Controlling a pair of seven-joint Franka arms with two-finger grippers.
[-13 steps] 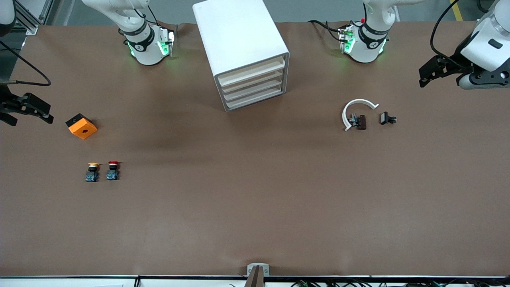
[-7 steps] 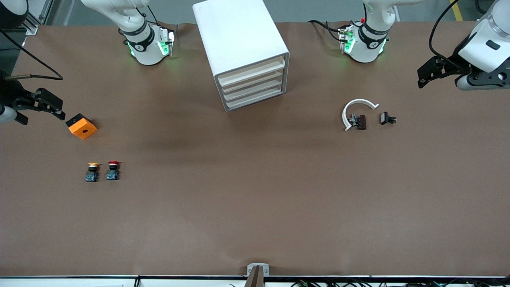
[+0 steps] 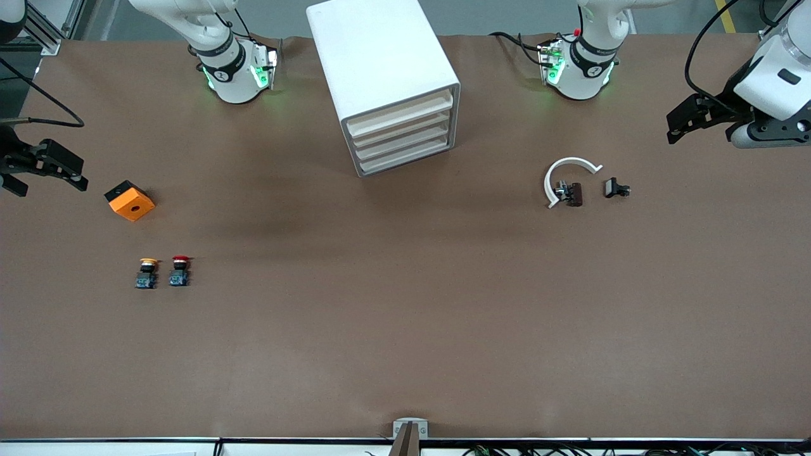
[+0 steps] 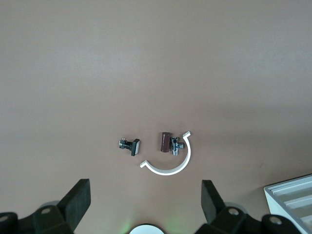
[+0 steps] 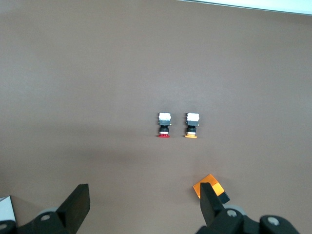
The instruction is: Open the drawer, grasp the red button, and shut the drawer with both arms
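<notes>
Front view is showing all four drawers shut in the cabinet (image 3: 386, 76). The drawer (image 3: 401, 128), second from top, is needing a square, level pull. The left gripper (image 3: 687, 118), toward the cabinet's left-arm end, and the right gripper (image 3: 47, 168), toward its right-arm end, are both hanging with fingers spread, empty. The button (image 3: 180, 271) is sitting nearer the camera than the cabinet.

Two buttons (image 3: 163, 272), four drawers (image 3: 400, 135)

no readable text, labels, brands, numbers or signs on anything in view

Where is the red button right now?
The red button stands on the table toward the right arm's end, beside the yellow-capped button, nearer the front camera than the orange cube.
</notes>
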